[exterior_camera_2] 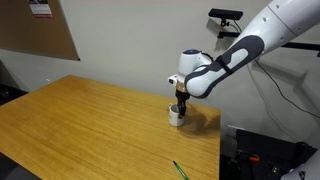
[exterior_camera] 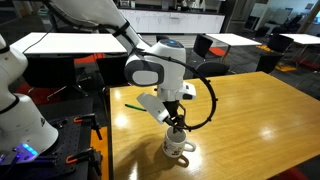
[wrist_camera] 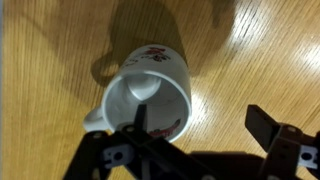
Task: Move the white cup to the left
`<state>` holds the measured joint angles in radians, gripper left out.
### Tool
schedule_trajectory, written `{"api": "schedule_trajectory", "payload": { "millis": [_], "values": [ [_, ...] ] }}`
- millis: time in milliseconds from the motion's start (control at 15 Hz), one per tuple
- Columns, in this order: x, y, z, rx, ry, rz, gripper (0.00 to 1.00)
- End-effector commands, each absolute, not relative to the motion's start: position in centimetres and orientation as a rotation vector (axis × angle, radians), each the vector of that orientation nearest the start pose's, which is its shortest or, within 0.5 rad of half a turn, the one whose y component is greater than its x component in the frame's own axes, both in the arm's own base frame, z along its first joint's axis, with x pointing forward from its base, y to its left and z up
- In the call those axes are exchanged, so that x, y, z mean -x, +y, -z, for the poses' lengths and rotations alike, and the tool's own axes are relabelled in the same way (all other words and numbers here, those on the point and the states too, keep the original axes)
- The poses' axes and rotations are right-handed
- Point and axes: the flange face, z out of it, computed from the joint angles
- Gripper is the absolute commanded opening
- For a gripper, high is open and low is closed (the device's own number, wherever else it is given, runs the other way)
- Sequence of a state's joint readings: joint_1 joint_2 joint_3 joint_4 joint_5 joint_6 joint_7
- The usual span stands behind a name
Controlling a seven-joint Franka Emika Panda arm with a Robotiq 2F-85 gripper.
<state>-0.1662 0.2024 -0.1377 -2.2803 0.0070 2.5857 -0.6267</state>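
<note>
The white cup (exterior_camera: 178, 148) stands upright on the wooden table (exterior_camera: 240, 120), a small mug with red markings and a loop handle. It shows in both exterior views, here near the table's edge (exterior_camera_2: 176, 116). In the wrist view the cup (wrist_camera: 150, 95) fills the centre-left, handle at lower left. My gripper (wrist_camera: 203, 118) is open and right over the cup. One finger is above the cup's opening, the other hangs well outside the cup wall over bare table. The gripper also shows from outside (exterior_camera: 176, 128) (exterior_camera_2: 179, 104).
A green pen (exterior_camera: 133, 103) lies on the table, also seen near the front edge (exterior_camera_2: 180, 170). Black cables loop beside the arm (exterior_camera: 208, 100). White tables and chairs stand behind (exterior_camera: 60, 42). A wall with a corkboard is at the back (exterior_camera_2: 40, 30).
</note>
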Motion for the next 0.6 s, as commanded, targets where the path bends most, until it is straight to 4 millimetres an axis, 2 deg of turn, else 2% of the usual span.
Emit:
{"api": "schedule_trajectory", "payload": {
  "millis": [0, 533],
  "values": [
    [-53.0, -17.0, -26.9, 3.178, -0.556, 0.137, 1.0],
    [-53.7, -17.1, -25.0, 3.186, -0.597, 0.07, 1.0]
  ]
}}
